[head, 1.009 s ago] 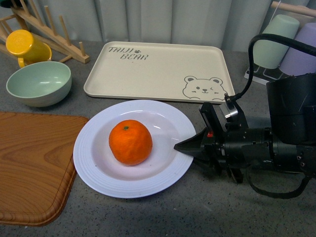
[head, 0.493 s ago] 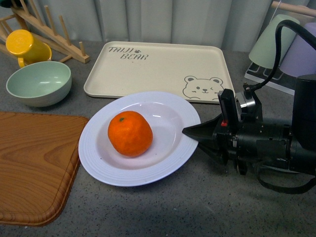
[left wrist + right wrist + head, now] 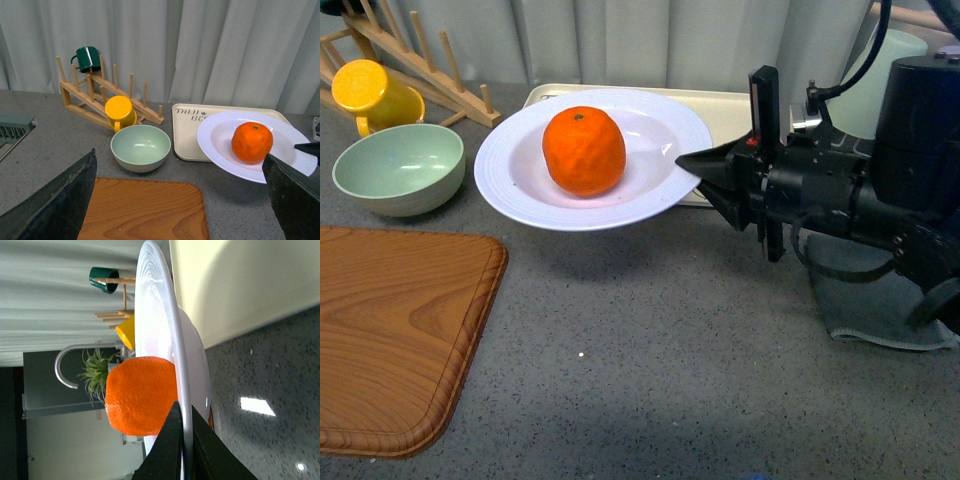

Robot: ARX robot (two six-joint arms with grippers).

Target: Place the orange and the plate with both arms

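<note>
The white ribbed plate (image 3: 510,170) hangs in the air above the grey counter, its far edge over the beige tray. The orange (image 3: 584,150) sits in its middle. My right gripper (image 3: 688,164) is shut on the plate's right rim; in the right wrist view the fingers (image 3: 172,440) pinch the rim of the plate (image 3: 160,315) edge-on, with the orange (image 3: 140,395) just beside them. My left gripper (image 3: 180,200) is open and empty, high above the wooden board; the plate (image 3: 215,145) and the orange (image 3: 252,142) show to its right in that view. The left arm is out of the front view.
The beige bear tray (image 3: 730,110) lies behind the plate. A pale green bowl (image 3: 398,168), a yellow cup (image 3: 365,90) and a wooden rack (image 3: 430,70) stand at the back left. A wooden board (image 3: 390,330) lies front left. Upturned cups (image 3: 880,70) and a grey cloth (image 3: 880,300) are on the right.
My right gripper has lifted the plate with the orange off the counter and carried it up and back, over the tray's front edge.
</note>
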